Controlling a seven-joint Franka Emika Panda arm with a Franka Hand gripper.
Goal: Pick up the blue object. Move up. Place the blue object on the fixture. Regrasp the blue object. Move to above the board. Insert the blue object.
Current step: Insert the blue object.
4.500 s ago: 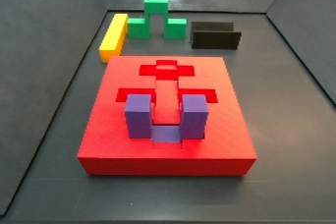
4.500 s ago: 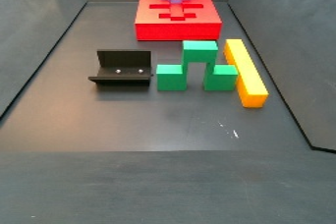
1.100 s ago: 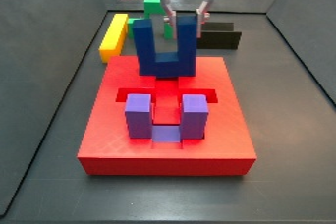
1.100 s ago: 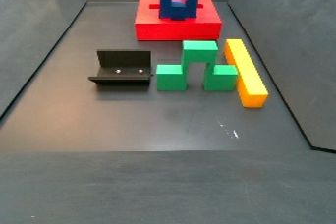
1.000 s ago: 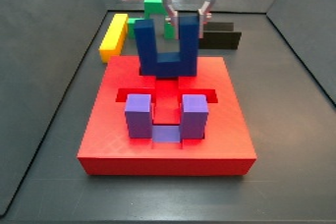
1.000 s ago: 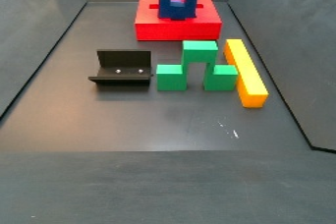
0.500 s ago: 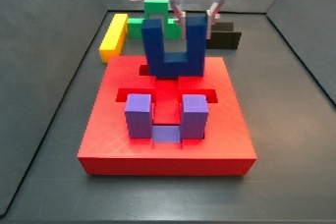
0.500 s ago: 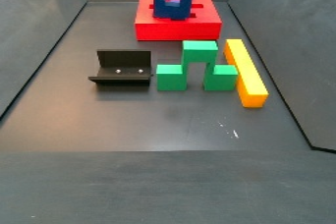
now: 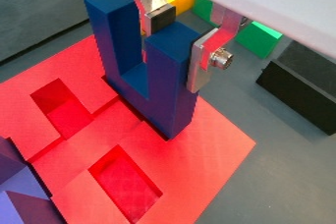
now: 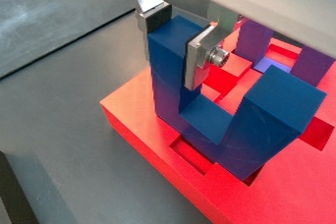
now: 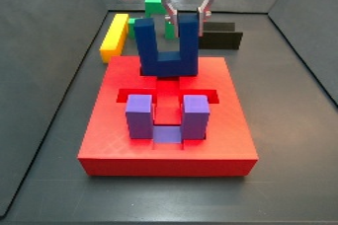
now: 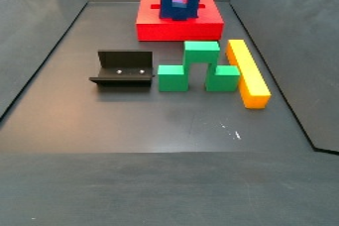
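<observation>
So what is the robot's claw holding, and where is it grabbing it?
The gripper, above the board, holds the blue object upright, its fingers pinching one of the two prongs near its top.

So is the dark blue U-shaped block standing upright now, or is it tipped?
Upright. The dark blue U-shaped block has both prongs pointing up and its base down at the red slab; the pincer grips one prong.

— What colours am I reading around the board point(image 11: 168, 120)?

— It's bright red. On it I see a dark blue U-shaped block point(image 11: 168, 51), gripper point(image 9: 184, 31) fingers point(image 9: 207, 56) silver with dark pads, clamped on one prong. Nearer the board's front edge, a purple U-shaped block point(image 11: 168, 116).

— Beyond the board?

— Yellow bar point(image 12: 247, 71), green stepped block point(image 12: 200, 66), black fixture point(image 12: 123, 69), all on dark grey floor point(image 12: 159, 131).
</observation>
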